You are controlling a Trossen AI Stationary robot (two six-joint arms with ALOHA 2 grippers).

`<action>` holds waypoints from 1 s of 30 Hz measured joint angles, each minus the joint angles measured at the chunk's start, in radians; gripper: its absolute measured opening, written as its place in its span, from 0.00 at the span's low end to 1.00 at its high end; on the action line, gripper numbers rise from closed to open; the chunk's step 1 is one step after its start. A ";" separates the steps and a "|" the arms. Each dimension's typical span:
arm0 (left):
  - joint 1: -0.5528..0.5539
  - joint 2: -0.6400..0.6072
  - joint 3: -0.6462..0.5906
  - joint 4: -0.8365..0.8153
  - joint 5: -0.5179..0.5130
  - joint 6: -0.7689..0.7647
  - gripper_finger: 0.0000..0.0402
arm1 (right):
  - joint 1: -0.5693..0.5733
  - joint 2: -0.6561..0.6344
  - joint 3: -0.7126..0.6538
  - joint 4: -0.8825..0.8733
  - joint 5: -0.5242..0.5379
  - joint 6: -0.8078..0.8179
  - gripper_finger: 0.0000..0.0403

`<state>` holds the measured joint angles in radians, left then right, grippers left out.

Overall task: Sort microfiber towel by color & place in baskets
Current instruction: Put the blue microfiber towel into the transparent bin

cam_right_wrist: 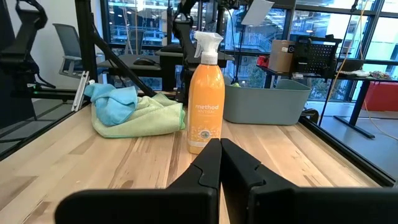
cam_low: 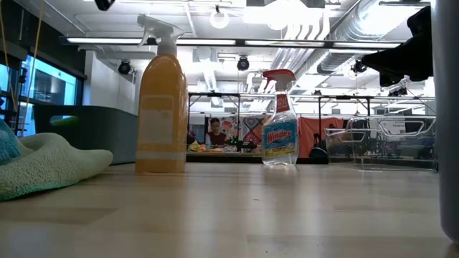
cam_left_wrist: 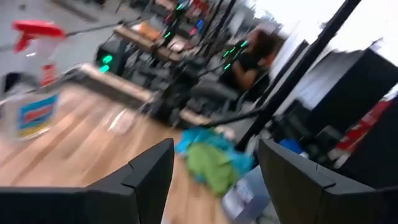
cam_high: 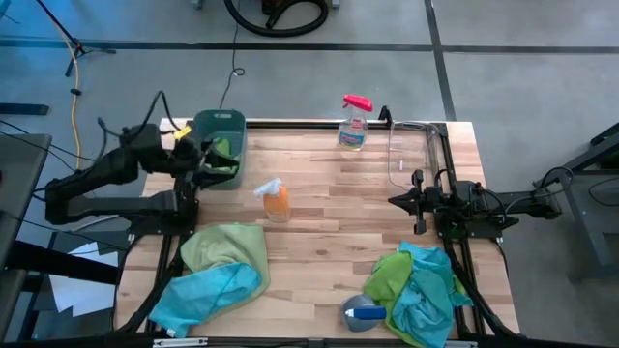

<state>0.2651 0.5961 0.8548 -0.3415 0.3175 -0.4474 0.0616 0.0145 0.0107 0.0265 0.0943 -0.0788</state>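
Observation:
The teal-green basket [cam_high: 221, 124] stands at the table's far left with a green towel [cam_high: 224, 148] inside it. My left gripper [cam_high: 206, 159] hovers at that basket's near side, open and empty [cam_left_wrist: 214, 180]. The clear basket [cam_high: 410, 152] stands at the far right. A pile of green and blue towels [cam_high: 221, 269] lies near left, and another pile [cam_high: 418, 282] lies near right. My right gripper [cam_high: 418, 201] waits above the right side of the table, shut and empty [cam_right_wrist: 220, 163].
An orange spray bottle [cam_high: 276, 201] stands mid-table between the two arms. A Windex bottle [cam_high: 354, 126] stands at the far edge. A blue bottle [cam_high: 363, 311] lies beside the right pile. Bare wood shows in the table's middle [cam_high: 338, 222]. A person sits in the room behind [cam_low: 213, 133].

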 joint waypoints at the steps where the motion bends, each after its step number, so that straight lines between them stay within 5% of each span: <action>1: -0.022 -0.002 -0.026 0.051 -0.012 -0.018 0.55 | 0.000 0.000 0.000 0.000 0.000 0.000 0.00; 11: -0.212 0.131 -0.141 0.471 -0.048 -0.102 0.55 | 0.000 0.000 0.000 0.000 0.000 0.000 0.00; 21: -0.241 0.194 -0.142 0.550 -0.285 -0.151 0.55 | -0.003 0.000 0.000 0.015 0.099 0.000 0.00; 30: -0.241 0.193 -0.141 0.550 -0.308 -0.162 0.55 | -0.003 0.000 0.000 0.015 0.097 0.000 0.00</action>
<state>0.0242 0.7891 0.7136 0.2087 0.0093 -0.6091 0.0589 0.0147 0.0107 0.0418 0.1917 -0.0792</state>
